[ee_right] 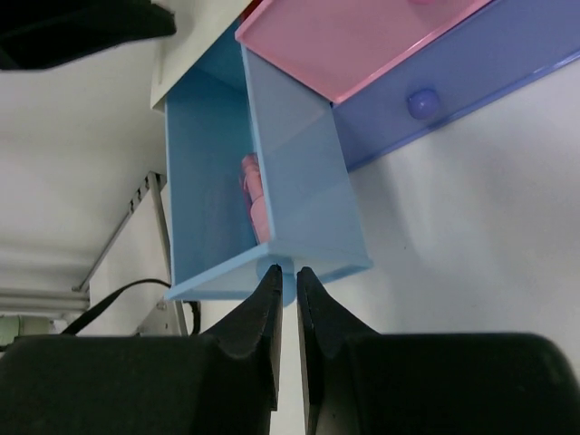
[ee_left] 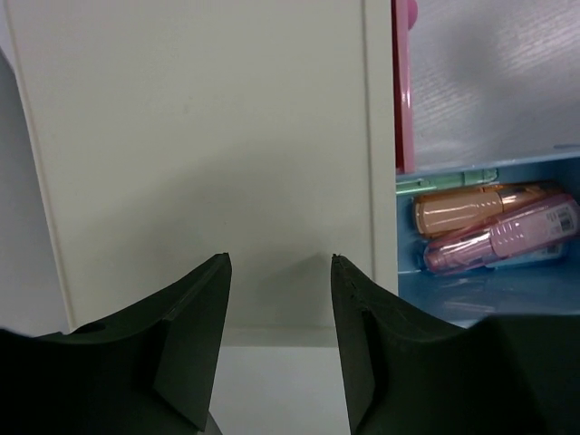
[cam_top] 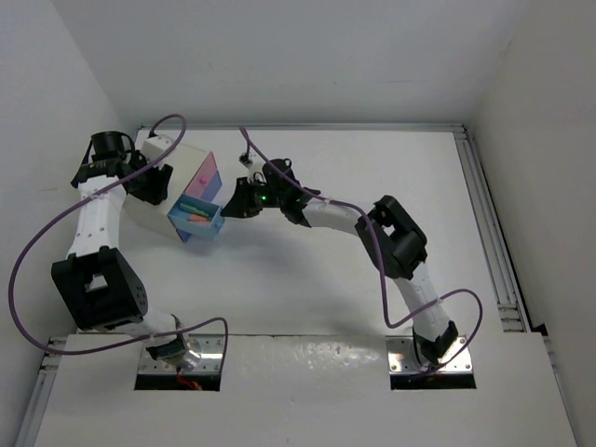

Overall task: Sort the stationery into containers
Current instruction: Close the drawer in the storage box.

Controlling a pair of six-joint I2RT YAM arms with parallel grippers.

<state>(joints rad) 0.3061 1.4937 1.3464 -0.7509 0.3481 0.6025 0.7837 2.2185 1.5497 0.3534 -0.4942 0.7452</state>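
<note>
By knob (ee_right: pixel 287 285) of blue drawer (ee_right: pixel 294 181) w/ my R gripper (ee_right: pixel 288 271), fingers closed, empty; drawer pulled out of white cabinet (ee_left: pixel 199 136). Contents: orange marker (ee_left: pixel 462 208), pink marker (ee_left: pixel 507 237), green marker (ee_left: pixel 453 179). My L gripper (ee_left: pixel 279 265) spread, empty, facing cabinet top.

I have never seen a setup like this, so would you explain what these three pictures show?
These are two robot arms bolted to a white table. The overhead picture looks down on both: the left arm and the right arm. The other two pictures come from cameras on each wrist, so the dark shapes at the bottom are each arm's jaws. On the table stands a white drawer cabinet. Its light-blue drawer is pulled open, with an orange marker and a pink marker inside. The right jaws are closed, empty, beside that drawer's knob; the left jaws are open, holding nothing, facing the cabinet's top.
</note>
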